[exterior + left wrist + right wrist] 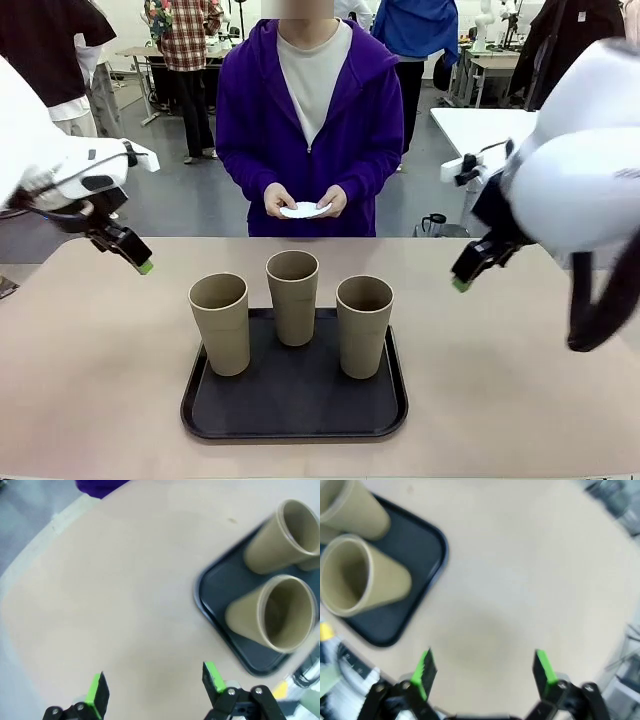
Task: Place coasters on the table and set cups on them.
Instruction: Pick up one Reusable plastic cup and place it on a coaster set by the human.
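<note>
Three tall tapered beige cups [292,297] are seen upright on a black rectangular tray [295,415] at the near middle of the tan table [90,340], flanked by the left tool [154,681] and right tool [484,661], both spread and empty. The white scalloped paper coasters [305,210] are held in a person's hands [278,200] at the far edge, midway between both arms.

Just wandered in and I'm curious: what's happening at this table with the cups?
Three cups stand on a black tray on the table. The person across it holds white coasters in both hands; none is laid yet. The left pincer and right pincer hover open and empty either side of the tray.
</note>
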Action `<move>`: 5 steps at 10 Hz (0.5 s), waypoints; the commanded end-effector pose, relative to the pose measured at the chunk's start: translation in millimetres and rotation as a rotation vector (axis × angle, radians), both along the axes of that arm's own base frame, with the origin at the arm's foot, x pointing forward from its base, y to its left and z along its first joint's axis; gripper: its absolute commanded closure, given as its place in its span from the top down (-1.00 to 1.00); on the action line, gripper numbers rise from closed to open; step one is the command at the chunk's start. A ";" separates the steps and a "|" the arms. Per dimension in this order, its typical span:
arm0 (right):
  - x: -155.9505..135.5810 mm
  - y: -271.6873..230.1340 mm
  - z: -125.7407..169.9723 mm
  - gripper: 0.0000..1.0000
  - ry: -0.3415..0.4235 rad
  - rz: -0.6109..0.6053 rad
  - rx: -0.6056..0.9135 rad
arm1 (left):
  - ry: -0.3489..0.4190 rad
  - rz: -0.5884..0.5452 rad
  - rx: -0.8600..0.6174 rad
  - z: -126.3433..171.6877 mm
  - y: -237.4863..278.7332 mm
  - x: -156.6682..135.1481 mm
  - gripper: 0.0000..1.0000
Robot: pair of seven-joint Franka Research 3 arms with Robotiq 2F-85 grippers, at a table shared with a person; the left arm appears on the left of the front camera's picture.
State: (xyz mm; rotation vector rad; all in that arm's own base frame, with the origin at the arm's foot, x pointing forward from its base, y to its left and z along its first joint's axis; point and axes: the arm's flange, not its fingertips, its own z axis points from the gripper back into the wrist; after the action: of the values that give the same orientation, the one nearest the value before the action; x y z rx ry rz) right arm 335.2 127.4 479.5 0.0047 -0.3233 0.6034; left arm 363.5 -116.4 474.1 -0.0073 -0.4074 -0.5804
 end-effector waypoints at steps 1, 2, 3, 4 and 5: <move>-72.6 -17.7 -1.5 1.00 0.025 -0.033 -0.028 | 0.089 -0.012 -0.071 4.6 15.1 -62.4 1.00; -92.8 -26.8 -10.8 1.00 0.056 -0.038 -0.012 | 0.121 0.009 -0.069 2.9 15.1 -89.1 1.00; -98.0 -33.4 -24.5 1.00 0.103 -0.009 -0.014 | 0.102 0.059 -0.065 0.8 13.3 -104.1 1.00; -44.1 -12.2 34.0 1.00 0.040 -0.018 -0.020 | 0.096 -0.015 -0.048 28.1 -0.2 -40.4 1.00; -44.1 -12.2 34.0 1.00 0.040 -0.018 -0.020 | 0.096 -0.015 -0.048 28.1 -0.2 -40.4 1.00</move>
State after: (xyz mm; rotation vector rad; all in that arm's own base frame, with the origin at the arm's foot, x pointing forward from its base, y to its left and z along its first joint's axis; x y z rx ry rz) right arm 278.5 111.0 519.4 -0.0059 -0.2547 0.5883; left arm 308.6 -115.5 513.1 -0.0925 -0.3157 -0.5734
